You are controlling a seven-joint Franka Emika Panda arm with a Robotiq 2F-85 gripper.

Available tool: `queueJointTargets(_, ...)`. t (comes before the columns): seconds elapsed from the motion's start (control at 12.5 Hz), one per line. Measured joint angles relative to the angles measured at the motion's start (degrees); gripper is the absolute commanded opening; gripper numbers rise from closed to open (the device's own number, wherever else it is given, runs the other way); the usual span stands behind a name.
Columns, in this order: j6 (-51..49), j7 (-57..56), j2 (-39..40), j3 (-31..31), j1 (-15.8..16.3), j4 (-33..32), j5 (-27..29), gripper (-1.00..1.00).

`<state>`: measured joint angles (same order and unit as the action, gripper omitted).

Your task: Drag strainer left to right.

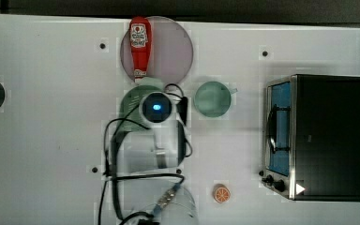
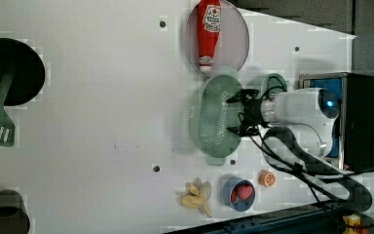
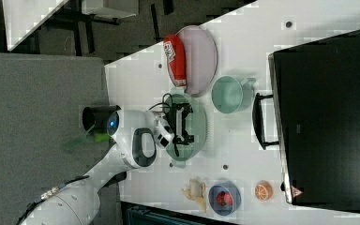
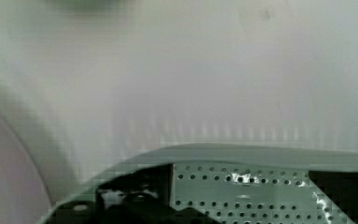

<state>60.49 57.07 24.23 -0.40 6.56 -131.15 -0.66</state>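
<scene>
Strainer (image 2: 213, 116) sits near the middle of the white table (image 2: 102, 97), a pale mint-green oblong basin with rows of tiny holes across its floor. In the left view it lies just below the round pinkish plate (image 2: 233, 41), whose rim it nearly meets, and the red ketchup bottle (image 2: 208, 31) rests on that plate with its cap pointing toward the strainer. In the top view most of the strainer (image 1: 133, 96) is covered by the arm's wrist, and only its upper left rim shows.

The gripper (image 2: 239, 114) hangs over the strainer with its black fingers spread wide, one above the other along the basin's right long side in the left view; it grasps nothing. The right view shows the same spread fingers (image 3: 185, 123) above the strainer's floor. In the wrist view the perforated floor (image 4: 242, 191) appears between the two dark finger shapes.

A round teal-green cup (image 1: 212, 98) with a small handle stands just to the strainer's right in the top view, apart from it. Further right stands a black toaster oven (image 1: 328, 136) with a blue-lit glass door. An orange slice (image 1: 221, 193) lies near the oven's lower corner. In the left view a blue bowl (image 2: 238, 195) holding something red and a banana peel (image 2: 197, 196) lie below the strainer
</scene>
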Motion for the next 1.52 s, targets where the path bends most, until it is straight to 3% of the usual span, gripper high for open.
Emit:
queueJointTargets(0.32, -0.7, -4.2, 0.6, -3.8, -1.6, -0.8, -0.7, 1.0)
queueJointTargets(0.88, 2.0, -14.5, 0.0, -7.2, -0.5, -1.3, 0.1, 1.0)
queueJointTargets(1.2, -1.5, -21.4, -4.2, -4.7, -1.4, -2.1, 0.6, 1.0)
queueJointTargets(1.52, -13.6, -33.7, -14.4, -0.2, -0.6, 1.0, 0.2, 1.0)
